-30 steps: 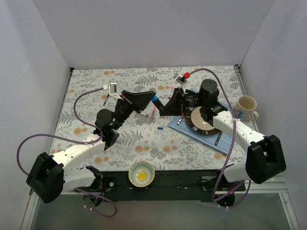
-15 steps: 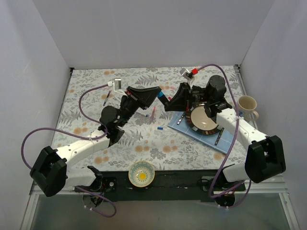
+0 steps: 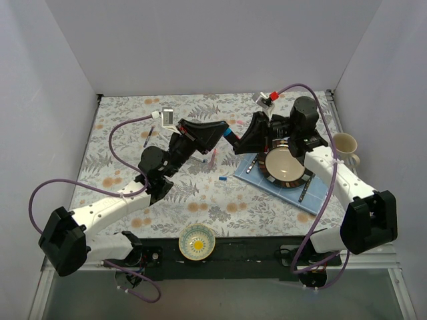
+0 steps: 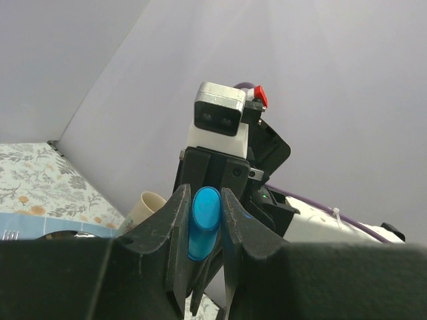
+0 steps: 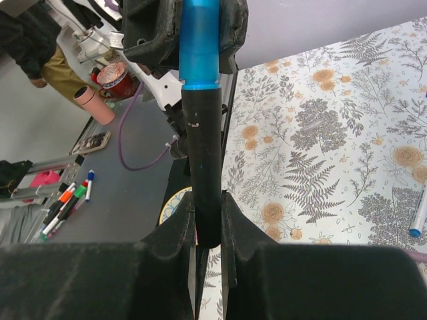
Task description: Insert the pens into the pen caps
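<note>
My left gripper (image 3: pixel 217 129) is shut on a light-blue pen cap (image 4: pixel 203 220), held in the air above the table's middle. My right gripper (image 3: pixel 244 139) is shut on the thick black marker (image 5: pixel 203 167). The two face each other tip to tip. In the right wrist view the cap (image 5: pixel 200 43) sits in line on the marker's far end, with the left fingers (image 5: pixel 150 30) round it. A pink pen (image 3: pixel 213 158), a small blue cap (image 3: pixel 223 179) and a dark pen (image 3: pixel 146 140) lie on the floral cloth. A white pen with a blue tip (image 5: pixel 419 217) lies just left of the middle.
A blue mat (image 3: pixel 267 189) at the right holds a dark-rimmed plate (image 3: pixel 301 180) and dark cutlery (image 3: pixel 304 193). A cream cup (image 3: pixel 343 148) stands by the right wall. A patterned bowl (image 3: pixel 197 241) sits at the near edge between the arm bases.
Both grippers, still joined at the cap and marker, have shifted a little to the right and farther back. The right arm's wrist has swung back, uncovering more of the plate.
</note>
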Controlling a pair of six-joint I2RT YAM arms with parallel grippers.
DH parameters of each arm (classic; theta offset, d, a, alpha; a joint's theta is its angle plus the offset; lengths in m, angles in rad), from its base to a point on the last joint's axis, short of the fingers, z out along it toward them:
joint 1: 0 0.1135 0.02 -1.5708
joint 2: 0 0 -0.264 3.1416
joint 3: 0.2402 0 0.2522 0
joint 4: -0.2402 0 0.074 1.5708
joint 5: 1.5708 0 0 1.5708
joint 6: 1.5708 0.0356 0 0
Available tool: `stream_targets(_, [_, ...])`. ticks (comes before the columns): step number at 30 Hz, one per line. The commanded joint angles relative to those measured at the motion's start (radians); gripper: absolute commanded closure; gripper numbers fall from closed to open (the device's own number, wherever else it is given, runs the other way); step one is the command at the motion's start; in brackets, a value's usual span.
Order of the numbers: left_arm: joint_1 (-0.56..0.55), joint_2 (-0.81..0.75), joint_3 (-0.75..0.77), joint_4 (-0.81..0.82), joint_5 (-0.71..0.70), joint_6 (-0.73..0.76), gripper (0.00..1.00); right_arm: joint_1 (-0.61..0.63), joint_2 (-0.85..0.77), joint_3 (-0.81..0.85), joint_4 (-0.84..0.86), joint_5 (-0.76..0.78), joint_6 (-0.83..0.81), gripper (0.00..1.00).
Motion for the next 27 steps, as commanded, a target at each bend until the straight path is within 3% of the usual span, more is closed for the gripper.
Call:
stream_targets(1, [-0.225,0.123,-0.111,-0.543,0.657,-0.019,1.0,0.001,-0.027,0.231,0.254,0.398,0.008,0.99])
stream_targets(6, [-0.251,0.131,-0.096,-0.592,0.658,0.018,1.0,-0.002,-0.043,0.263,0.14,0.434,-0.038,0.99])
stream_targets(12, [-0.291,0.194,-0.021,-0.629,0.666,0.058,1.0,0.001,-0.025,0.213,0.332,0.36,0.115,0.99])
stream_targets(15, [-0.29,0.185,-0.03,-0.654,0.66,0.076,1.0,0.001,-0.025,0.228,0.323,0.286,0.138,0.99])
stream_targets(22, [-0.221,0.112,0.001,-0.854,0.613,0.153,1.0,-0.004,-0.094,0.174,0.246,0.274,0.077,0.99])
stream_targets(27, [-0.164,0.091,0.093,-1.003,0.588,0.25,1.0,-0.004,-0.153,0.086,0.267,0.262,0.127,0.99])
